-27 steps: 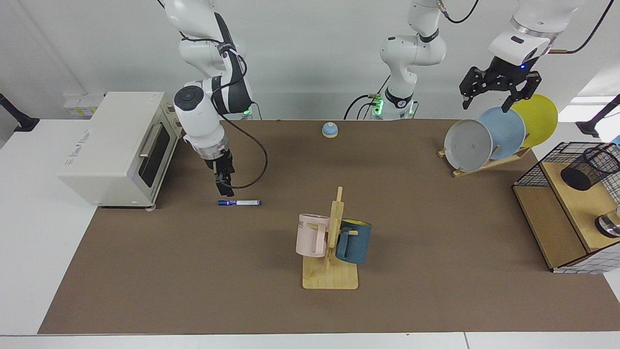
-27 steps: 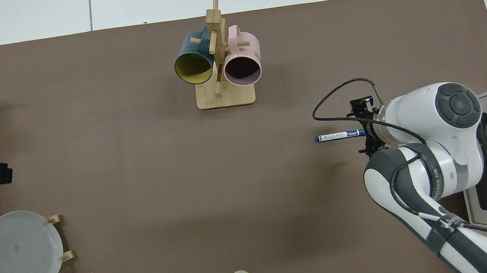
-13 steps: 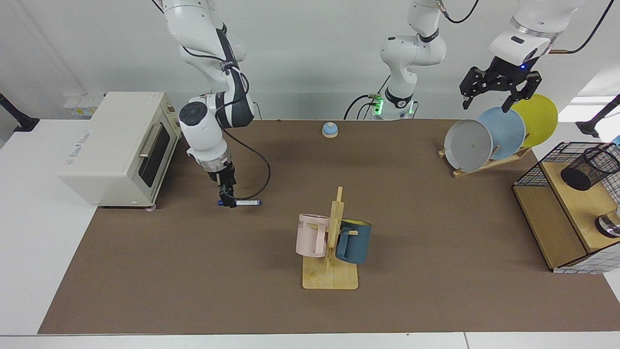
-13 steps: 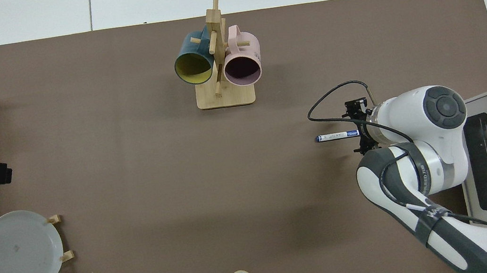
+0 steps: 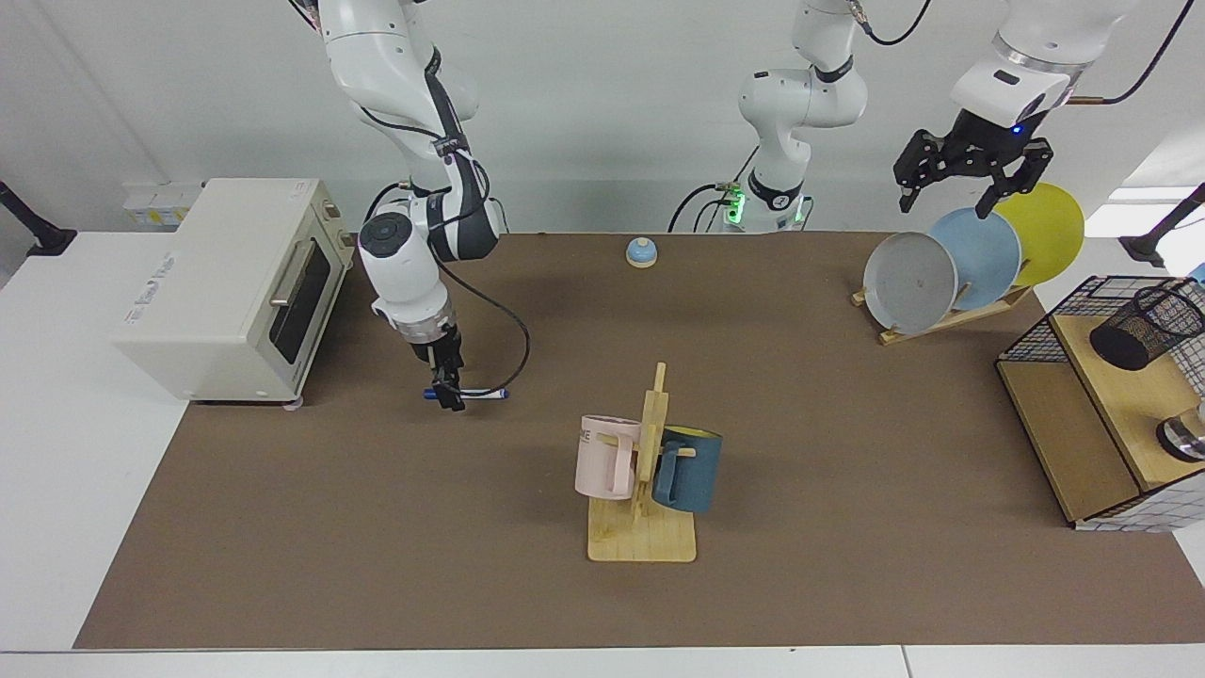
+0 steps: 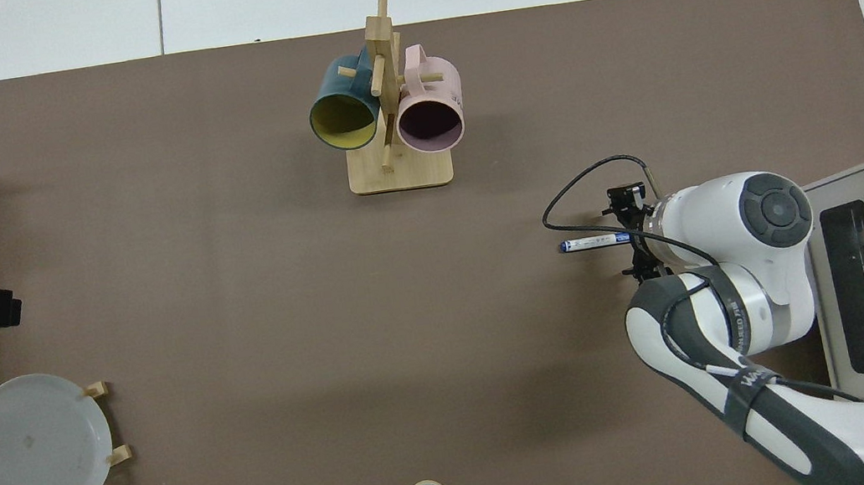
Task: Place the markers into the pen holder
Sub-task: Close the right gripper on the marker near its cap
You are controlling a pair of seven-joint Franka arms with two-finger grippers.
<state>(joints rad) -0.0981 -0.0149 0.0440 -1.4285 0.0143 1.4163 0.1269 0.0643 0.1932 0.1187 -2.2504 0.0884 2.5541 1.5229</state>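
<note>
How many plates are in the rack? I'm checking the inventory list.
3, all leaning in the wooden rack: a grey plate in front, a light blue plate behind it, a yellow plate at the back. More could be hidden behind.

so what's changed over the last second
The right hand came down from just above the slim white marker with blue cap to table level at its capped end, fingers either side of it; a grip isn't clear. The marker lies where it was. The left hand waits above the plates; the black wire-mesh pen holder is unmoved.
</note>
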